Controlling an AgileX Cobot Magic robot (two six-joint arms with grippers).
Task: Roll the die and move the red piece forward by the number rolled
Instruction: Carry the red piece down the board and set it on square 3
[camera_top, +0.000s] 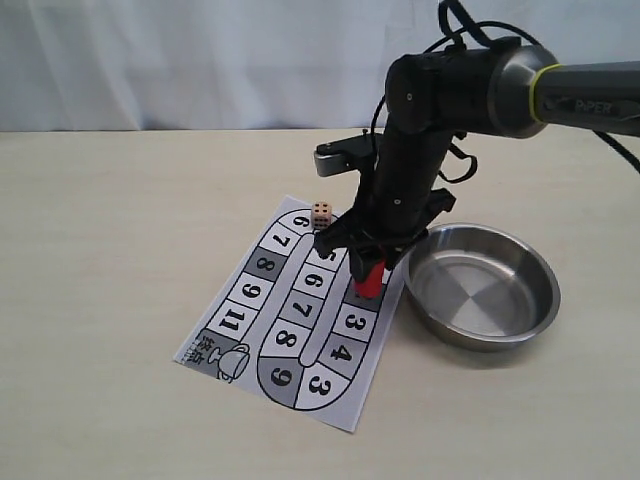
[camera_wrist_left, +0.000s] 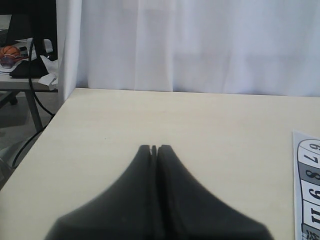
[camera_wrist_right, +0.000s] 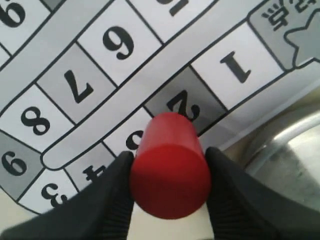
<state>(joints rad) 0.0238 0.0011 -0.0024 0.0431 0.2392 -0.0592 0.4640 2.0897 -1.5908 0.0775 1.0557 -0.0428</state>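
Clamped in my right pincer (camera_wrist_right: 169, 159), between its fingers (camera_wrist_right: 110, 200), the red piece (camera_wrist_right: 170, 172) stands upright over grey square 2 of the game board (camera_wrist_right: 75, 45); my left pincer (camera_wrist_left: 154, 148) is closed.

My right arm (camera_top: 560, 95) comes in level from the side, bends at the elbow, and its black wrist (camera_top: 405, 190) hangs straight down over the short, upright red cylinder piece (camera_top: 370, 284). My right end effector (camera_top: 368, 272) points downward. Its two black fingers (camera_wrist_right: 107, 200) press against opposite sides of the red cylinder piece, which fills the gap between them. My left end effector (camera_wrist_left: 154, 149) sits well up and roughly level above the pale worktop (camera_wrist_left: 210, 125), its two dark fingertips (camera_wrist_left: 145, 150) closed together with only a thin seam between them.
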